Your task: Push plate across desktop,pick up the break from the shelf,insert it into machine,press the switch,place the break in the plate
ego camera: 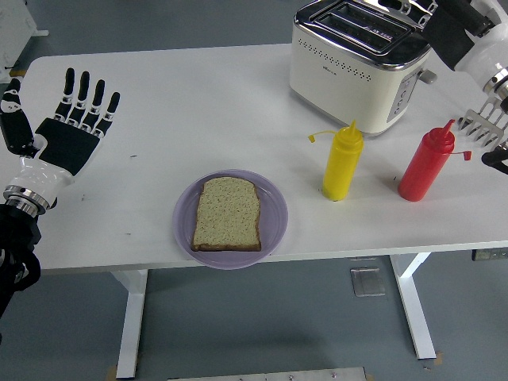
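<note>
A slice of bread [228, 213] lies flat on the purple plate [275, 208] near the table's front edge. The cream toaster [357, 67] stands at the back right with both slots empty. My left hand [73, 119] hovers over the table's left side, palm up, fingers spread, holding nothing. My right arm reaches in from the right edge. Its hand [486, 125] shows at the top right beside the toaster, fingers extended toward the left and empty.
A yellow squeeze bottle [343, 163] and a red squeeze bottle [426, 165] stand upright in front of the toaster, right of the plate. The white table [159, 87] ends just below the plate.
</note>
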### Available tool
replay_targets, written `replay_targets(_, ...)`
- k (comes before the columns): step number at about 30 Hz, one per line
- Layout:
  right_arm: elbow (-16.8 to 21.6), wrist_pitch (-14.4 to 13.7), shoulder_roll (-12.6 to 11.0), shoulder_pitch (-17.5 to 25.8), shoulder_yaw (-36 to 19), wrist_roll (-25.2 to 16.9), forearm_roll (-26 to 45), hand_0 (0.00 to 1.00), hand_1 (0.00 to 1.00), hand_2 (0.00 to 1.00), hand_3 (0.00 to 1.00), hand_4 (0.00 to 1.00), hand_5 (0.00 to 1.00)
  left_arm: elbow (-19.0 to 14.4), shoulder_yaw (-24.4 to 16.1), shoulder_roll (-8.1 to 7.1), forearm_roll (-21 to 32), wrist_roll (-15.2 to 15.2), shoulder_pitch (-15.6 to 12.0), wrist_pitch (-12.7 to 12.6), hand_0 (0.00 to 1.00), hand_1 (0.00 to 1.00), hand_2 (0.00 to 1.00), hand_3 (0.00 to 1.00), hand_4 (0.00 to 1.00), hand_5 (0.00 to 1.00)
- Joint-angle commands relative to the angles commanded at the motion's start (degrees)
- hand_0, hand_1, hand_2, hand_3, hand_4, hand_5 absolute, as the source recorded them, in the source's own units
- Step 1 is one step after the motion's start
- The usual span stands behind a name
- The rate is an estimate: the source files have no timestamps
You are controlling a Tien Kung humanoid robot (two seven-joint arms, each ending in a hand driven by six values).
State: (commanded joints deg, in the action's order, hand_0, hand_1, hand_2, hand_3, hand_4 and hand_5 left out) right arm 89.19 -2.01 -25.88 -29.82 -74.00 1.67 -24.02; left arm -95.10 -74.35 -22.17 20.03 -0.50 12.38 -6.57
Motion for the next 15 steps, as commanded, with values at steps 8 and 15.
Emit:
replay_targets(8,1.04,-0.96,1.96,7.58,-5.82,-1.16,7.72,0.828,0.769,0.752,0.724,0.730,0.522,-1.32,0.69,0.96,2.56,0.79,1.70,0.05,0.807,0.740,0.695,0.702,0.792,0.998)
replay_targets(15,2.08,-1.30,3.00,11.37,-8.49,-0.37,9.97,0.840,0.783,0.774,0.743,0.752,0.575,-2.52,0.24,1.41,4.19,1.50,1.73,0.29,0.807,0.740,0.697,0.703,0.792,0.998)
